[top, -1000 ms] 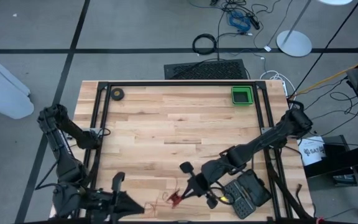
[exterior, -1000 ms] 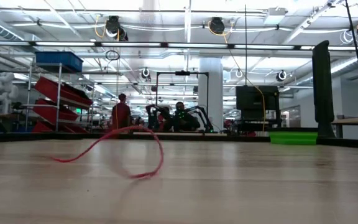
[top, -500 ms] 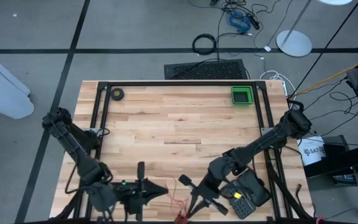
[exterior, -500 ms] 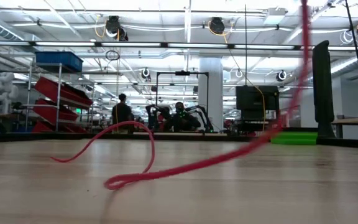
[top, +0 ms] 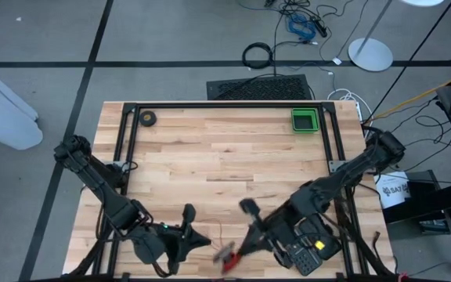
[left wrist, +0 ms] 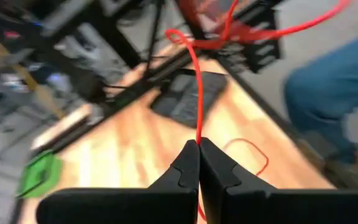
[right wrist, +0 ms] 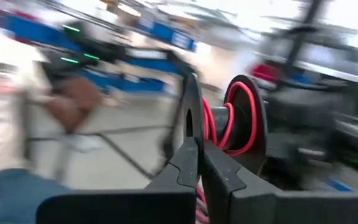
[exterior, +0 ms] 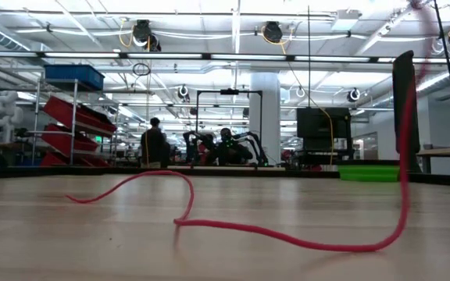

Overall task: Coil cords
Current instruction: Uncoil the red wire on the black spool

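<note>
1. High view: both grippers are seen at the near edge of the bench (top: 225, 157), the left gripper (top: 198, 241) just left of centre and the right gripper (top: 237, 252) just beside it, where the cords (top: 225, 257) show as a small blurred red patch and a thin red strand on the bench.
2. Left wrist view: the left jaws are seen closed on a thin red strand of the cords (left wrist: 196, 93), which runs up to a red tangle partly cut off by the picture's edge.
3. Right wrist view: the right jaws are seen pressed shut, with red loops of the cords (right wrist: 229, 124) wound on a dark spool just beyond; whether wire is pinched cannot be told.
4. Low view: a red strand (exterior: 287, 234) lies curved on the bench and rises out of view at the right.
5. A green tray (top: 304, 120) sits at the far right, well apart.
</note>
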Robot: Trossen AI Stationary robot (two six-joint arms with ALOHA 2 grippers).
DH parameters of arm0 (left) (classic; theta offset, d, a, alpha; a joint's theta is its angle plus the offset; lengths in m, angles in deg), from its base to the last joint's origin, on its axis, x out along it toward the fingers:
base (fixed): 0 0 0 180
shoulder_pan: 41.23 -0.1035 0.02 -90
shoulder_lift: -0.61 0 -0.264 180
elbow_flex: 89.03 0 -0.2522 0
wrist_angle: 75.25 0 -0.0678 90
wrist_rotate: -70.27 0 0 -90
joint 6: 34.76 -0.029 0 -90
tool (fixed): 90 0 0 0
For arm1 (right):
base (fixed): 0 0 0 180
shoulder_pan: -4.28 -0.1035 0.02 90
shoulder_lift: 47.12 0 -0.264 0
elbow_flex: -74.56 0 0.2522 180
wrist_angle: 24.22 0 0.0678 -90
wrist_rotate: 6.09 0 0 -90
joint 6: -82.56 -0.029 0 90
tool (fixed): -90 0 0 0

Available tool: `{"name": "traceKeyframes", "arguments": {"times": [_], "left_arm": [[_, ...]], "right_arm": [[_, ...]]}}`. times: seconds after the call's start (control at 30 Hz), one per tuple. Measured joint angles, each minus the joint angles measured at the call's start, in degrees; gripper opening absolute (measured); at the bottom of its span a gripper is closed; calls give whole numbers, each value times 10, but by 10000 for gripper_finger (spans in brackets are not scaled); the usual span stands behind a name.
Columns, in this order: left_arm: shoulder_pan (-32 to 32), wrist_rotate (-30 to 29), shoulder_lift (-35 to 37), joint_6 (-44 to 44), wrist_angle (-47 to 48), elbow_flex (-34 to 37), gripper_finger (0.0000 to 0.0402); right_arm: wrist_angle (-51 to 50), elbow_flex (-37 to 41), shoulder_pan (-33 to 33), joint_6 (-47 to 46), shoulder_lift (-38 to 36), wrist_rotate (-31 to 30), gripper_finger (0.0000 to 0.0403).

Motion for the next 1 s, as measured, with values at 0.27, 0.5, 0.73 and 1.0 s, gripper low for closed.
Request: {"name": "traceKeyframes", "arguments": {"times": [0.27,0.5,0.73,1.0], "left_arm": [[19,69,1,25,51,0,2],[50,-43,39,115,145,0,2],[105,-110,67,125,143,0,2],[157,-260,70,-59,-15,0,2]], "right_arm": [[-162,0,-50,2,-49,-350,0],[-286,0,-71,-70,-81,-367,0],[-414,0,-68,-160,-83,-367,0],[-444,0,-30,-193,-42,-303,0]]}}
